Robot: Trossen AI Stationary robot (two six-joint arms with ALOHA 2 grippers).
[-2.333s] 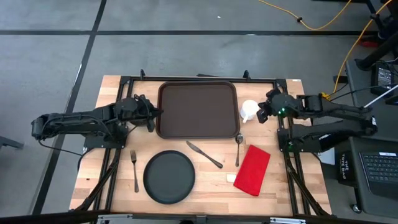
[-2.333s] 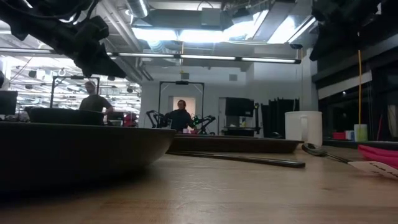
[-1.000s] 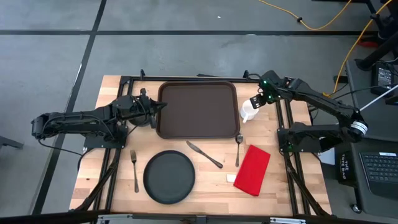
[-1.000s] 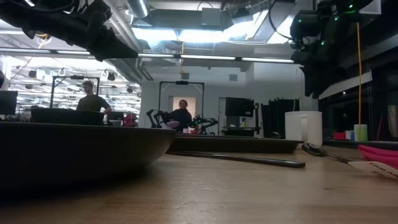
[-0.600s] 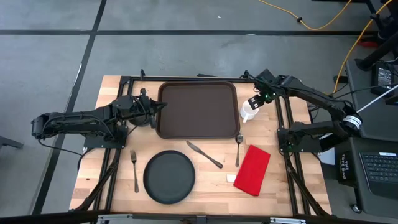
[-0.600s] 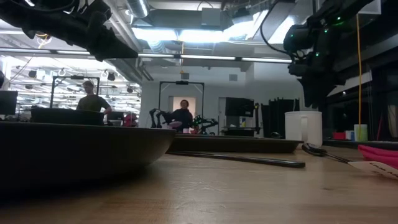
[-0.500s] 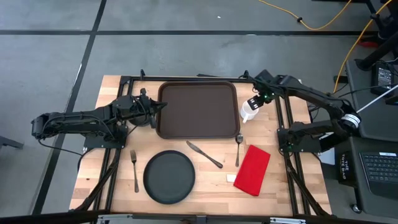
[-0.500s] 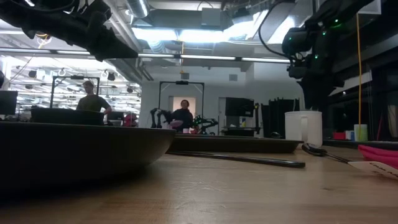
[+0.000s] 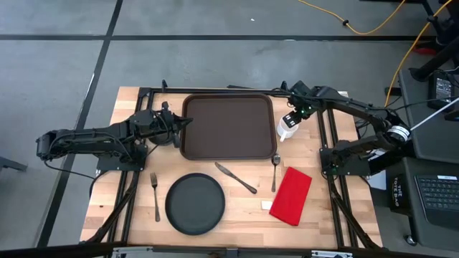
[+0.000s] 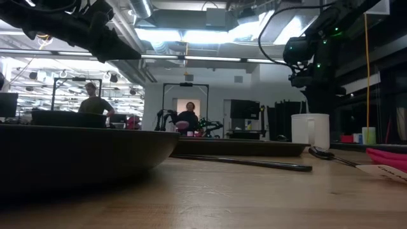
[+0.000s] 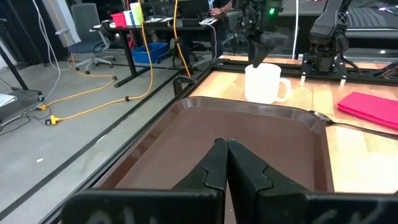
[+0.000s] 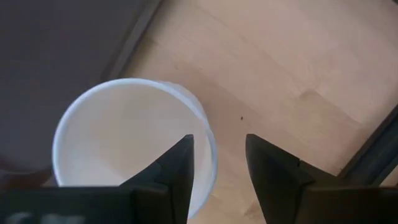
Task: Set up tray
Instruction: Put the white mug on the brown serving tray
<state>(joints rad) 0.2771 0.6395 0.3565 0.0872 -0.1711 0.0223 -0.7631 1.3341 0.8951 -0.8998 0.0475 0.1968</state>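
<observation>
R gripper (image 12: 216,163) hangs over white mug (image 12: 127,140), fingers apart straddling its rim, prob. to grab it; L gripper (image 11: 226,163) fingers pinched together (holding nothing) over the tray (image 9: 228,126) edge, waiting.

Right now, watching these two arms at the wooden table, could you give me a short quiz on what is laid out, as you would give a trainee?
1. True or false: the large dark brown plastic tray has nothing on it.
2. The open right claw hangs over which item? A) round black plate B) white mug C) red napkin
3. Fill in: the metal fork lies on the plate's ____ side, as seen from above.

Key: 1 true; 2 B; 3 left. The left claw, shut, sits at the tray's left edge.
</observation>
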